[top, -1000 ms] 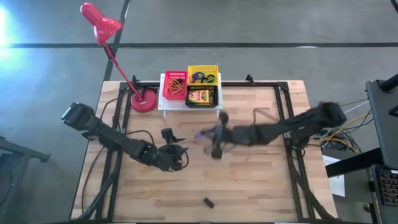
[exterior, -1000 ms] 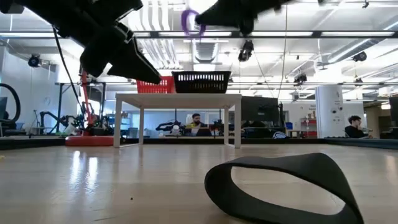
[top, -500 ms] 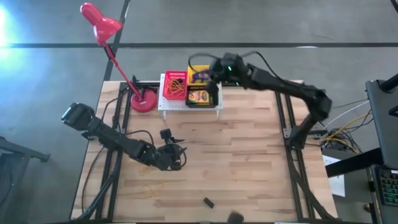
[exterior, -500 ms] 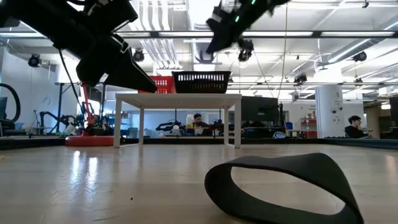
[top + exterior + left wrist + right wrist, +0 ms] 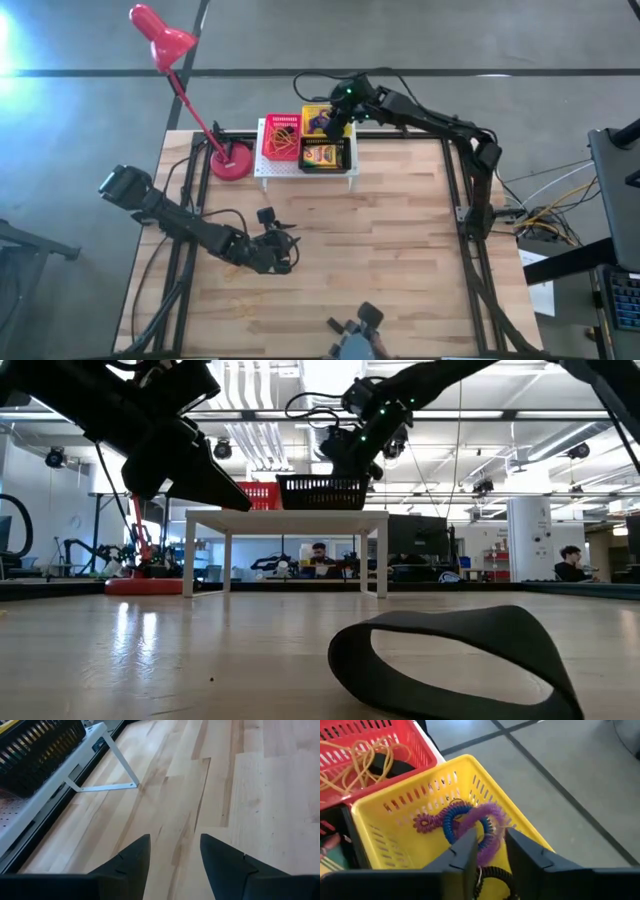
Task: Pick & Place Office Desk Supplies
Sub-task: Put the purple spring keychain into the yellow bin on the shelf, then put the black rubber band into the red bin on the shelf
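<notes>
Wooden table (image 5: 400,250): right gripper (image 5: 487,851) above yellow basket (image 5: 395,825), fingers parted, purple loop (image 5: 487,827) between, dropping; left gripper (image 5: 172,857) open, waiting.

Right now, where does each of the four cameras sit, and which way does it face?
High: overhead, straight down on the table; both arms show.
Low: table height, level across a black loop to the white rack; arms enter from above.
Left wrist: on the left gripper, open, over bare wood.
Right wrist: on the right gripper, over the yellow basket, purple coil between its fingers.
Shared: high and right wrist both see the yellow basket.
</notes>
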Robot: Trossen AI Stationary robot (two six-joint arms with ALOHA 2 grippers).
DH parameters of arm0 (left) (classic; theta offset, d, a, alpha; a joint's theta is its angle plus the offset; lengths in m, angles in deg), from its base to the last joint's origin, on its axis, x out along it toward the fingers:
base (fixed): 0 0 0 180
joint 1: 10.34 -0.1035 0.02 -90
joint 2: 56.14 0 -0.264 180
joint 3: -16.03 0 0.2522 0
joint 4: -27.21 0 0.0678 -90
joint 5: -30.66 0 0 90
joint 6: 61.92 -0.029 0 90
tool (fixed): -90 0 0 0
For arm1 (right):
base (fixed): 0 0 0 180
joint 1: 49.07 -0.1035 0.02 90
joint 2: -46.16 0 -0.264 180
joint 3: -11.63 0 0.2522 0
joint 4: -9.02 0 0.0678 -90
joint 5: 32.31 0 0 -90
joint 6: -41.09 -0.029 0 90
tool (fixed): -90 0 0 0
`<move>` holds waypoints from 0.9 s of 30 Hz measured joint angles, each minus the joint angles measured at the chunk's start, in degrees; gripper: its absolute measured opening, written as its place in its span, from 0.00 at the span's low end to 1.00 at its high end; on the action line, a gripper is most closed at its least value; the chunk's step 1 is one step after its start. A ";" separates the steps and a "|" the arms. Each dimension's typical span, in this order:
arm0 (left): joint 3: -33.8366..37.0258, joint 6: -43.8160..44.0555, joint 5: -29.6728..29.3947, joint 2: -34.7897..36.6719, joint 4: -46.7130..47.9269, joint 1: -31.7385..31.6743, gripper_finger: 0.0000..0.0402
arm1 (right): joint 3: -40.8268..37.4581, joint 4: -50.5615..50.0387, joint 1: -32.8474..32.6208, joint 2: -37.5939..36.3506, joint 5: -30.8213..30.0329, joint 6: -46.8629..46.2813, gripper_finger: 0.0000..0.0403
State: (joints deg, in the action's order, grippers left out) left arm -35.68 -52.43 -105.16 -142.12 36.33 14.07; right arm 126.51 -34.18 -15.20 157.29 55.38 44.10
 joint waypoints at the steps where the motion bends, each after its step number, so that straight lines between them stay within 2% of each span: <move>1: 0.00 0.04 0.00 0.00 0.02 0.00 0.44 | 0.16 -0.38 0.00 -0.14 0.01 0.22 0.27; 5: 0.00 0.55 0.00 -0.02 0.08 0.00 0.44 | -0.01 -0.86 -0.68 -3.43 -0.02 0.37 0.39; 8: 0.02 0.88 0.00 -0.02 0.13 0.00 0.44 | -0.32 -2.97 -2.63 -7.69 0.57 0.39 0.43; 11: 0.02 0.95 0.02 -0.02 0.13 0.00 0.44 | -3.01 -5.72 -7.43 -12.39 0.68 0.46 0.44; 15: 0.04 1.10 0.02 -0.02 0.13 0.00 0.44 | -11.82 -4.68 -18.10 -19.60 0.59 0.34 0.43; 21: 0.04 1.86 0.45 -0.02 -0.13 0.00 0.44 | -32.73 11.05 -37.95 -26.50 -6.84 -5.94 0.39; 27: 0.07 3.02 0.79 -0.02 -2.16 0.00 0.44 | -49.94 31.90 -53.32 -25.69 -9.01 -14.92 0.37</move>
State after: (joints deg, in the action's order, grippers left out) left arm -35.62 -49.41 -104.38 -142.14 34.16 14.07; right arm 76.57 -2.28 -68.52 131.60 46.38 29.18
